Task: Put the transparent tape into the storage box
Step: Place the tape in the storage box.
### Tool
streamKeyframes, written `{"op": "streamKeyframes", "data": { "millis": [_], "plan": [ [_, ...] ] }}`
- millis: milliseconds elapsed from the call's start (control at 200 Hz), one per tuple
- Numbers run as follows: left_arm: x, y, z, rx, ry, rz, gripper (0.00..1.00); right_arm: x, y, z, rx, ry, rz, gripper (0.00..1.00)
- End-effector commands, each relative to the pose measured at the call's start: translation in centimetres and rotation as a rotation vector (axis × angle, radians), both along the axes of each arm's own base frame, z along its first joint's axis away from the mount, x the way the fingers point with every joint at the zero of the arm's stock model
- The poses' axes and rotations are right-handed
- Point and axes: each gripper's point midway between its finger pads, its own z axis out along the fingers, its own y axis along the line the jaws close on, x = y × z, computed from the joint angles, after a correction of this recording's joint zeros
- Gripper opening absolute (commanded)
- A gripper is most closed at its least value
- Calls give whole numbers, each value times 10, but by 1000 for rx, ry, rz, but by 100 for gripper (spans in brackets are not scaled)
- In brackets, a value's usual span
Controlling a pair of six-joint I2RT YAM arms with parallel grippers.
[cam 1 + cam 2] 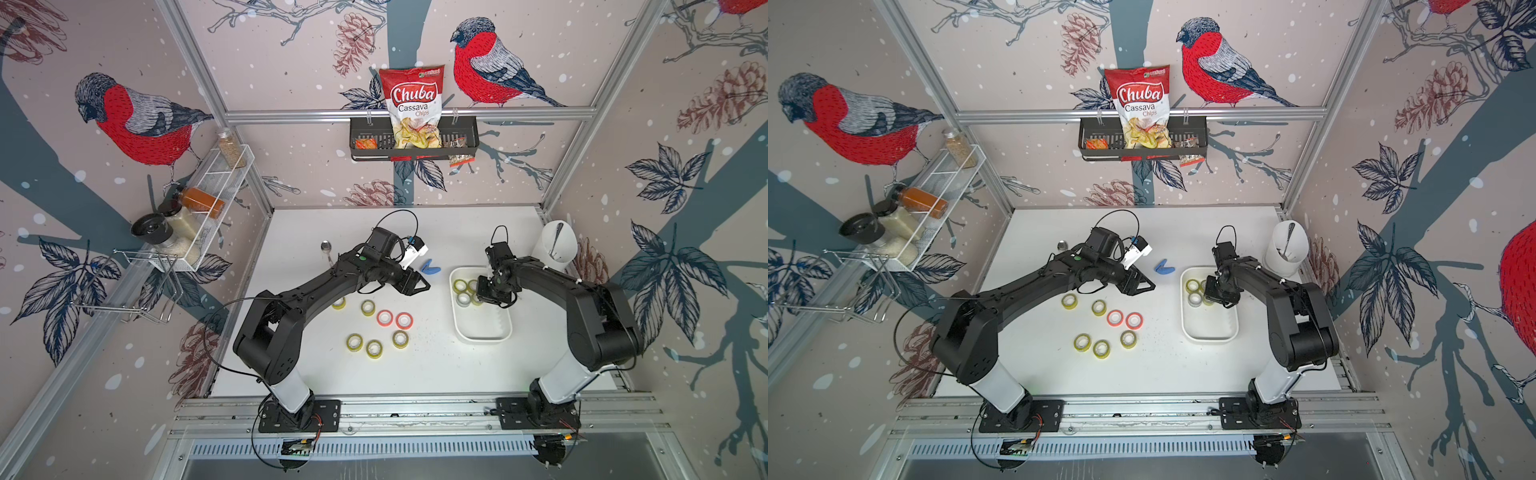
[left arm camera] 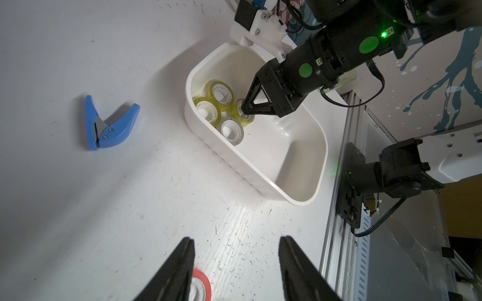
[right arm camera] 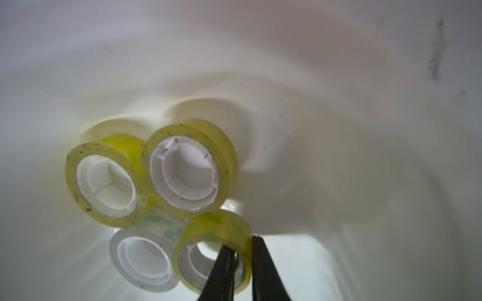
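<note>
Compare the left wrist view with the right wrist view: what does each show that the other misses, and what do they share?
Only the left wrist view: a blue plastic clip-shaped tool, a red tape roll near the open left jaws, and the right arm. Only the right wrist view: the right jaws pinching the wall of one yellowish transparent tape roll. Both: four transparent tape rolls clustered in the shallow white plastic storage box.

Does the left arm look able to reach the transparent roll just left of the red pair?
Probably yes. The left gripper hangs empty nearby with jaws open, and that transparent roll lies uncovered; only a red roll sits close beside it.
</note>
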Motion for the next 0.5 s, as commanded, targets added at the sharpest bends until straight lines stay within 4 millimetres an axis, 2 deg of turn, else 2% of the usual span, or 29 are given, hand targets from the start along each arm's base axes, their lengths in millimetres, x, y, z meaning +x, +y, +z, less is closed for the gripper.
{"op": "streamKeyframes", "data": {
  "millis": [0,155,250,495],
  "plan": [
    [2,-1,3,-9,-16,3,57,4,5,3,4,-12,7,22],
    [4,1,3,-12,-12,14,57,2,4,12,-15,-32,7,32],
    [5,3,4,-17,-13,22,57,0,0,21,-21,-51,-2,35],
    [8,13,12,-26,-22,62,57,0,5,70,23,-174,25,37]
  ]
}}
